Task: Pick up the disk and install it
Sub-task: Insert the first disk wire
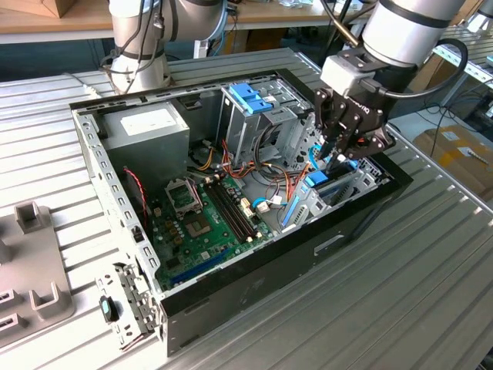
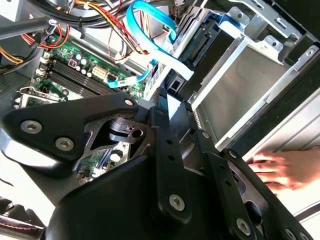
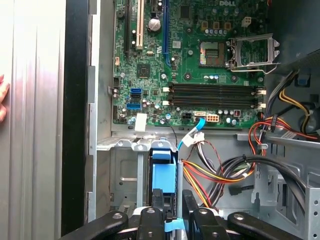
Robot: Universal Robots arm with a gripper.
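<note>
A ribbed metal table (image 1: 431,254) is carrying an open black computer case (image 1: 254,297), lying on its side with its panel off. Inside the case, a green motherboard (image 1: 204,223) is lying flat, with long black memory slots (image 3: 212,95) and a square metal socket frame (image 3: 252,50) on it; a grey boxy power supply (image 1: 146,127) is sitting in one corner, a silver sheet-metal cage (image 1: 258,119) with a blue plastic latch is standing beside it, and bundles of red, yellow and black wires (image 3: 220,175) are looping across the floor of the case. The white arm (image 1: 404,31) is reaching down into the end of the case at the exterior view's right, where the black end effector (image 1: 339,150) is sitting low among the drive bays. In the first wrist view the end effector (image 3: 172,212) is clenching the disk (image 3: 165,177) by its light-blue carrier edge, the disk standing on edge within a grey bay. A person's hand (image 2: 285,170) is resting outside the case.
</note>
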